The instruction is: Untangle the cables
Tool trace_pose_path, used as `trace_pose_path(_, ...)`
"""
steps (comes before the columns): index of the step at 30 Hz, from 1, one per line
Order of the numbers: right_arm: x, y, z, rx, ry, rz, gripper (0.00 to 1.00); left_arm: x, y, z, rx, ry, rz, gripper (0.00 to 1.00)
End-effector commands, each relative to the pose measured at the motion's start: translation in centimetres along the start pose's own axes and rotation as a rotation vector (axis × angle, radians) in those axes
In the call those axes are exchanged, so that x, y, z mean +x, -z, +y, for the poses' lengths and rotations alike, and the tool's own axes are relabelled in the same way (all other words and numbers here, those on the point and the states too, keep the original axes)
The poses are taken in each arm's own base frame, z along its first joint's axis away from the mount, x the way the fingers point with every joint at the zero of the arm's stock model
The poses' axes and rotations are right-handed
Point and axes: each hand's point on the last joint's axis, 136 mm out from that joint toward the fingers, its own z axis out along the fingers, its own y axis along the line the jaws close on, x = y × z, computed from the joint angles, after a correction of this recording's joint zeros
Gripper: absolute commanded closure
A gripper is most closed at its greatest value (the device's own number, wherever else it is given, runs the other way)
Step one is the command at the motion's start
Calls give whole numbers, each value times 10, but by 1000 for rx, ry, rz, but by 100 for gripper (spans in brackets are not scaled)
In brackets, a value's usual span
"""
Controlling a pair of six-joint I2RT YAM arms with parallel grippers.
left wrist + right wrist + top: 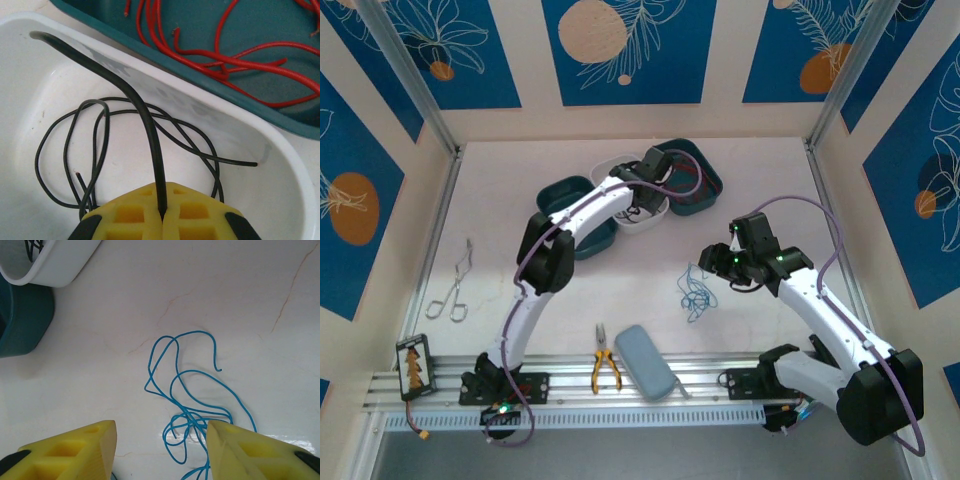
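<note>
Pinching the black cable (145, 115) tight, the left tool (161, 217) needed lowering before release, the far end ahead seemingly overhanging the white bin (225, 130); the right tool (161, 440) stood apart.

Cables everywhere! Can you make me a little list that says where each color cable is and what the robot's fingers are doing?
left fingers: shut, pinching the black cable
black cable: runs up from the fingers to the rim of the white bin, with more of it looped inside
red cables: lying in the teal bin, next to the white bin
right fingers: open, holding nothing, over the blue cable
blue cable: tangled loops lying on the table
</note>
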Motion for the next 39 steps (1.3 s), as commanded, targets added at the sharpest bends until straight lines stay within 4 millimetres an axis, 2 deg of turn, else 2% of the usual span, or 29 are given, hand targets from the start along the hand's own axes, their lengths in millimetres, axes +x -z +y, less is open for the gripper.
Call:
trace_pose_path(1,-1,2,-4,13,-4,-8,49,7,-4,21,-49,90,38,100)
trace_pose_path(6,-1,2,-3,9,-4,-7,49,5,-9,29,-43,162,23,100)
trace_pose_path(14,-2,4,-1,4,0,-12,49,9,-24,17,10,190,42,99)
trace_pose_path(20,-4,4,0,4,5,-12,49,7,-25,7,66,205,36,88)
trace_pose_path(25,-6,6,2,2,11,-17,49,-6,-8,8,92,214,-3,70)
trace_pose_path(30,-8,8,2,9,13,-25,49,-15,14,9,119,224,-46,60)
trace_pose_path(39,-9,10,1,22,25,-34,49,-34,72,28,111,250,-172,38)
